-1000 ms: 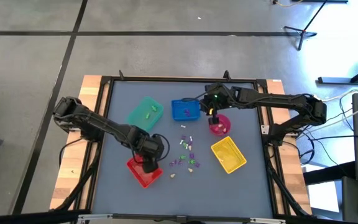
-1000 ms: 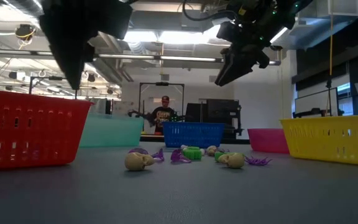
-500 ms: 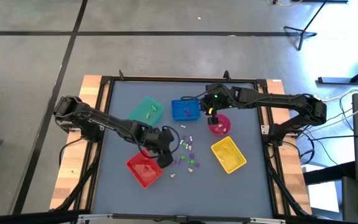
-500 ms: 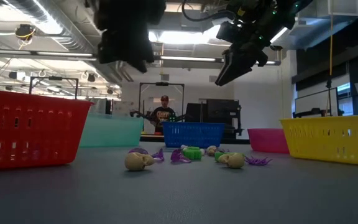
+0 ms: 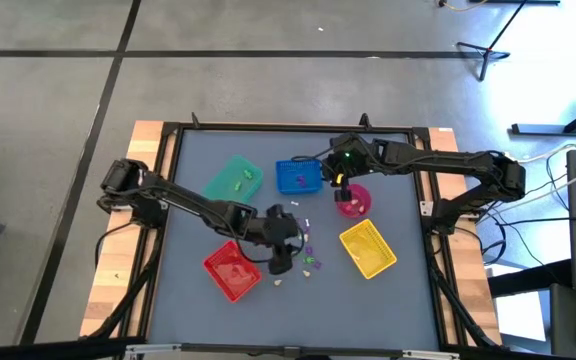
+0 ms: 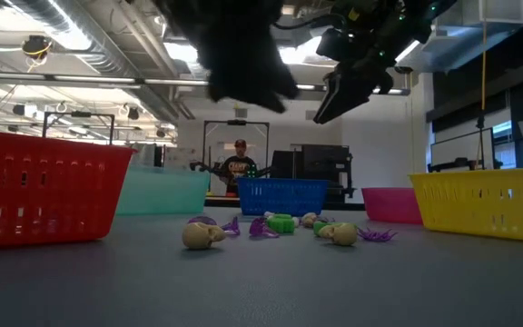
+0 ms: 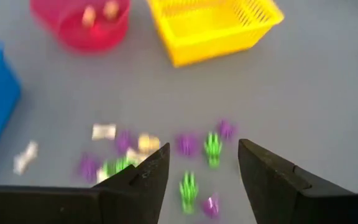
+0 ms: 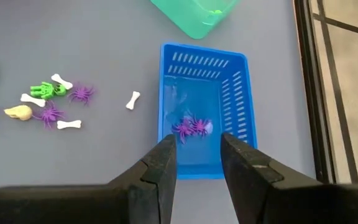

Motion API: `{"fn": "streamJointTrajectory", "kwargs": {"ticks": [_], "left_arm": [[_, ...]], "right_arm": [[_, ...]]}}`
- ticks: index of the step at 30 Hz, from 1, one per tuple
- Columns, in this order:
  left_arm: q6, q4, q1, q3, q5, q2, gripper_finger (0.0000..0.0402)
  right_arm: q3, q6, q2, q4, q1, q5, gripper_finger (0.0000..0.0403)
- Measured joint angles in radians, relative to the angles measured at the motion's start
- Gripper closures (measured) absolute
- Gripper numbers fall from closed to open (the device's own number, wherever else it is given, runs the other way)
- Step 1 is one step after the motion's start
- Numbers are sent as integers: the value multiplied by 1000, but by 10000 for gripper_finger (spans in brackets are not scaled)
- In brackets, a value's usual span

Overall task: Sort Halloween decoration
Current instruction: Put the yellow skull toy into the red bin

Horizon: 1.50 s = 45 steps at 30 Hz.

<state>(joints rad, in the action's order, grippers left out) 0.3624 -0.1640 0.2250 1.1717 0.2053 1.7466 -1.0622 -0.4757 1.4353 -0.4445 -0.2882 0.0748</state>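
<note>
Left gripper [image 5: 281,262] swung right off the red tray [image 5: 231,273], jaws now partly open and empty, hovering over the Halloween decoration [image 5: 304,250] scattered mid-table. Right gripper [image 8: 197,160] hangs partly open and empty above the blue tray [image 8: 236,112] with purple spiders inside

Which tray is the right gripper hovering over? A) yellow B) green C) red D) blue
D: in the right wrist view the right gripper, empty, hangs directly above the blue tray, which already holds purple trinkets.
</note>
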Motion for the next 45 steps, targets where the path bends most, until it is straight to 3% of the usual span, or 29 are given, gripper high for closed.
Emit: {"fn": "streamJointTrajectory", "kwargs": {"ticks": [8,20,36,45], "left_arm": [[-262,228,-55,0,-165,94,229],[-323,286,-44,0,-345,248,230],[-547,286,-6,0,-327,272,230],[-557,322,-7,1,-329,276,230]], "right_arm": [[0,0,0,0,0,5,278],[0,3,0,-2,0,6,278],[0,87,0,-2,0,5,278],[0,87,0,-2,0,5,278]]}}
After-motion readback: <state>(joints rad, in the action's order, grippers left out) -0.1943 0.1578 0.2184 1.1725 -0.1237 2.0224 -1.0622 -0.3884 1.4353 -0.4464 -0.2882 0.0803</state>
